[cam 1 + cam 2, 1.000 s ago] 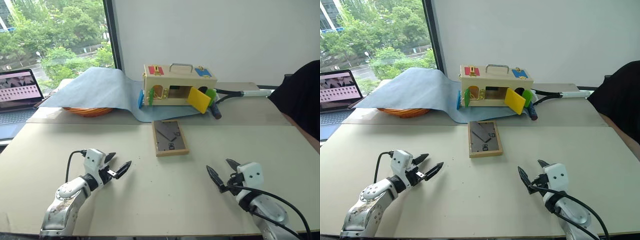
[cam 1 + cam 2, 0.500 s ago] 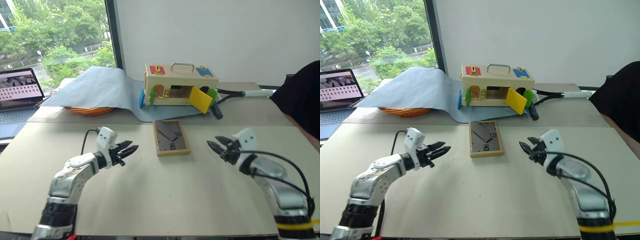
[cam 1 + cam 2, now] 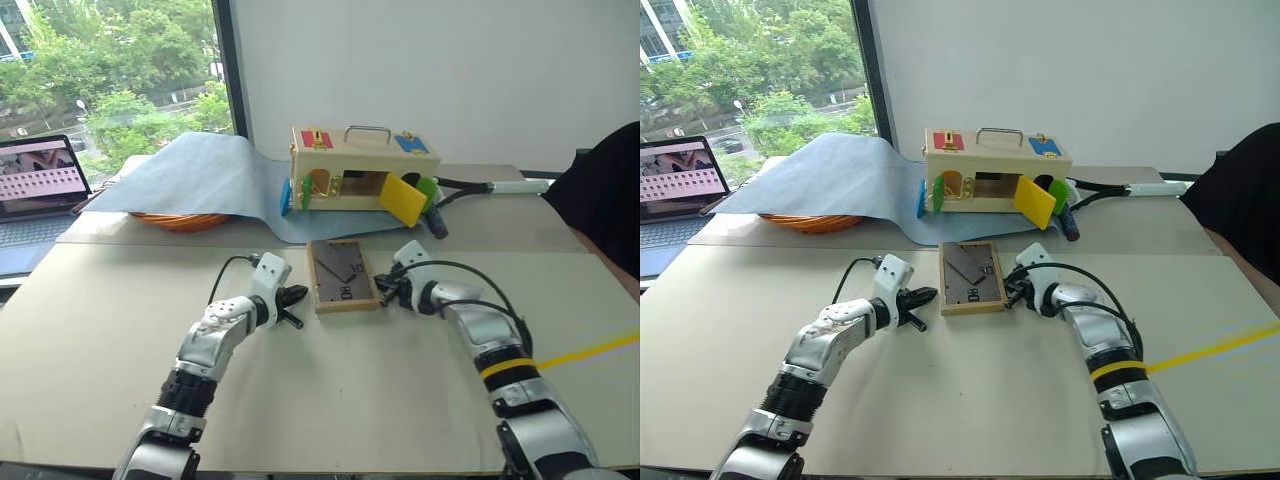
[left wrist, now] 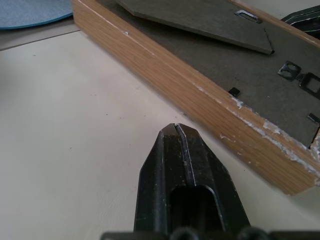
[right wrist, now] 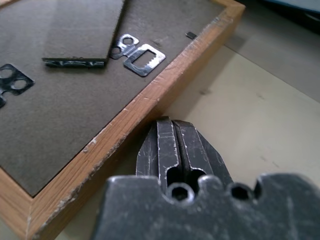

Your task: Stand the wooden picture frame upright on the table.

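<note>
The wooden picture frame (image 3: pixel 342 275) lies flat on the pale beige table (image 3: pixel 330 400), face down, its dark grey back and folded stand facing up. My left gripper (image 3: pixel 297 293) is shut with nothing in it. Its tip sits on the table just short of the frame's left wooden edge (image 4: pixel 200 85). My right gripper (image 3: pixel 382 288) is also shut and empty, its tip close against the frame's right edge (image 5: pixel 150 100) about midway along it. The wrist views show each pair of fingertips (image 4: pixel 176 131) (image 5: pixel 172 125) pressed together.
Behind the frame stands a wooden box (image 3: pixel 360 170) with coloured doors, on a blue-grey cloth (image 3: pixel 190 175) that covers an orange basket (image 3: pixel 180 222). A laptop (image 3: pixel 35 190) sits far left, a racket handle (image 3: pixel 480 188) at the back right. A person's dark sleeve (image 3: pixel 605 200) is at the right edge.
Both grippers have gone from open to shut. Both arms have reached forward and inward, ending at the frame's left and right edges. The frame has not moved.
</note>
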